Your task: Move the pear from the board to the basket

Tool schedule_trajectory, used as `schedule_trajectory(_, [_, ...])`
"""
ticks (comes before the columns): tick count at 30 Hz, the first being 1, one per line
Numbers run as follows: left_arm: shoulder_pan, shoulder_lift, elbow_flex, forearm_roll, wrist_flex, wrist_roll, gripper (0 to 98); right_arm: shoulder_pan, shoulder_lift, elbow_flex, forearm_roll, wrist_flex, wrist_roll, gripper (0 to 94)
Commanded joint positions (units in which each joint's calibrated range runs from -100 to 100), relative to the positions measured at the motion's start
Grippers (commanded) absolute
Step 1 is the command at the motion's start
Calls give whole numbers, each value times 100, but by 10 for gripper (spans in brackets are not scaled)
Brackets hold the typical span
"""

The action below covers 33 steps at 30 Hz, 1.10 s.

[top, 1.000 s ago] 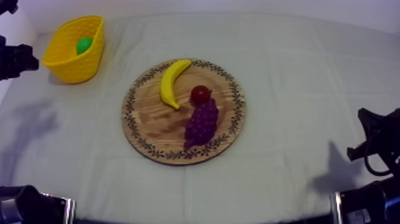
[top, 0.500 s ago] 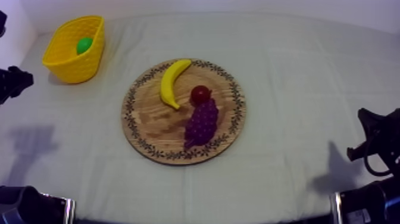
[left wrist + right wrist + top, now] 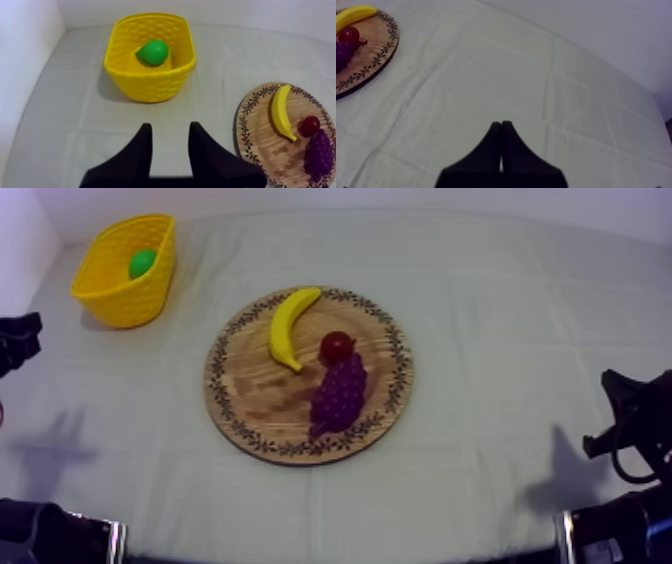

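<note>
The green pear (image 3: 142, 264) lies inside the yellow basket (image 3: 118, 296) at the table's far left corner. In the left wrist view my left gripper (image 3: 170, 133) is open and holds nothing. It hangs over bare cloth a short way in front of the basket (image 3: 150, 86), where the pear (image 3: 153, 52) rests. My left arm (image 3: 17, 341) shows at the left edge of the top view. My right gripper (image 3: 501, 126) is shut on nothing, well above the cloth at the table's right side. The round wooden board (image 3: 250, 396) sits mid-table.
The board carries a banana (image 3: 290, 326), a small red fruit (image 3: 336, 346) and a bunch of grapes (image 3: 338, 394). My right arm (image 3: 632, 428) stands at the near right edge. Open cloth lies between basket and board and to the board's right.
My left arm has drawn back from beside the basket toward the near left edge, and its shadow slid nearer too. The pear stays in the basket. The right arm has not moved.
</note>
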Motion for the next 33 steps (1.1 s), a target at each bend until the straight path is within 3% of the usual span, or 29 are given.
schedule_trajectory(1, [48, -315, 363, -148, -224, 170, 244, 1, -3, -2, 1, 2, 0, 4])
schedule_trajectory(6, [111, -911, 1015, -432, -516, 450, 178, 1, -3, -2, 1, 2, 0, 4])
schedule_trajectory(13, [-77, -1426, 1506, -538, -760, 663, 22, 1, -3, -2, 1, 2, 0, 4])
schedule_trajectory(20, [-190, -1887, 1921, -689, -834, 985, 2, 1, -3, -2, 1, 2, 0, 4])
schedule_trajectory(33, [-134, -3011, 2777, -742, -965, 1322, 0, 1, -3, -2, 1, 2, 0, 4])
